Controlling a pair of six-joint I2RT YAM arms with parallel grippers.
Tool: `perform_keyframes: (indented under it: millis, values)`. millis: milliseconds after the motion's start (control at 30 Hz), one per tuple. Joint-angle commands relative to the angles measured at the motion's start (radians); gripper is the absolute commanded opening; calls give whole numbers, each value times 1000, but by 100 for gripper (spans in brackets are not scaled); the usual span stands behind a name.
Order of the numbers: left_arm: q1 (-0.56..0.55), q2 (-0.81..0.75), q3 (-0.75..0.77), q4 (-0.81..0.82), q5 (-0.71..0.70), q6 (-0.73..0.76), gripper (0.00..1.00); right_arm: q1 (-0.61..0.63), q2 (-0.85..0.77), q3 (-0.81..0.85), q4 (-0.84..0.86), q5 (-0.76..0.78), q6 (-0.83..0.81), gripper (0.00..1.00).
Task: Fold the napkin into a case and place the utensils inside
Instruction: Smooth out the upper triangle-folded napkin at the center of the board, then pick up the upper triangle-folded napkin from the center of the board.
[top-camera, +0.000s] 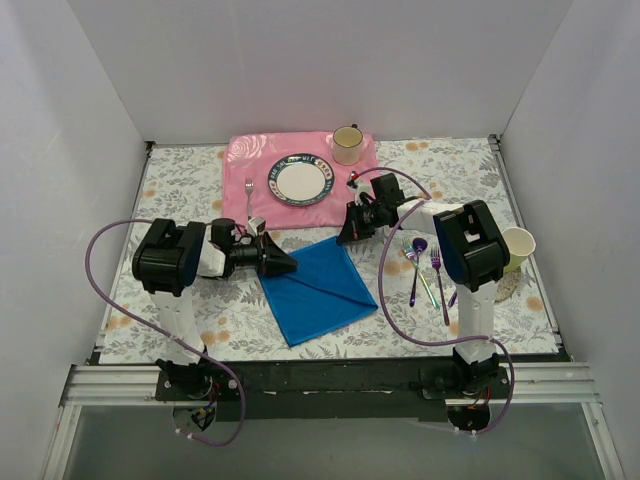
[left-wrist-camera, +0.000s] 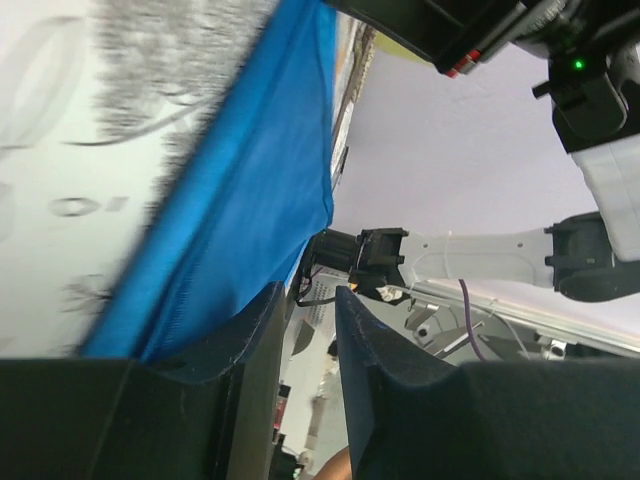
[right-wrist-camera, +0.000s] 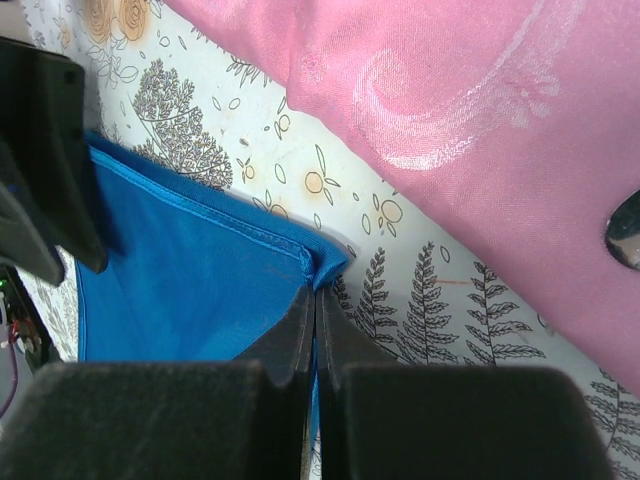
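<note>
Right tool (right-wrist-camera: 316, 295): jaws together, clamped on the far corner of the napkin (top-camera: 320, 285). The cloth bunches slightly at the tips, on the bench (top-camera: 180, 185) just short of the pink placemat (top-camera: 255, 155).

Left tool (left-wrist-camera: 310, 290): jaws apart with a narrow gap, and no cloth visible in that gap. The napkin's left corner and edge lie against the outer side of one finger (left-wrist-camera: 250, 370). Top view puts this tool right at that left corner.

The napkin sits as a diamond mid-bench, between the two arms and near the front edge of the placemat.

The utensils (top-camera: 428, 265) are loose on the bench to the right of the napkin, clear of it, beside the right arm. A pale cup (top-camera: 520, 245) is further right.

On the placemat there is a plate (top-camera: 300, 180), a mug (top-camera: 347, 145) at the far right corner and a silver fork (top-camera: 249, 190) left of the plate.
</note>
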Motion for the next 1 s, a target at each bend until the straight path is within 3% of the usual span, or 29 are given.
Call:
perform_keyframes:
  millis: [0, 133, 233, 267, 300, 367, 500, 567, 600, 700, 833, 967]
  values:
    - [23, 29, 7, 53, 16, -23, 26, -7, -31, -19, -61, -3, -25, 1]
    - [24, -38, 43, -11, 55, 30, 32, -9, -56, -45, -74, -19, -22, 1]
    - [32, -139, 137, -284, 58, 264, 36, -9, -80, -74, -72, -36, -5, 1]
    - [32, -158, 168, -458, 55, 336, 37, -9, -88, -80, -69, -40, 10, 1]
    - [32, -177, 204, -553, 41, 530, 38, -10, -93, -88, -66, -48, 18, 1]
    - [32, -221, 308, -759, -20, 688, 39, -10, -108, -101, -65, -54, 39, 1]
    - [30, -228, 434, -907, -91, 956, 40, -10, -126, -134, -51, -89, 65, 1]
    - [27, -192, 480, -947, -105, 1058, 48, -9, -143, -151, -35, -94, 64, 1]
    - [23, -173, 539, -981, -117, 1105, 58, -9, -151, -172, 3, -100, 65, 1]
    - [0, -97, 635, -1076, -134, 1272, 66, -9, -180, -204, 91, -128, 67, 1]
    - [-37, -29, 684, -1096, -116, 1435, 69, -10, -205, -233, 193, -141, 38, 1]
    - [-75, 75, 797, -1220, -96, 1610, 67, -10, -228, -259, 264, -157, -11, 1]
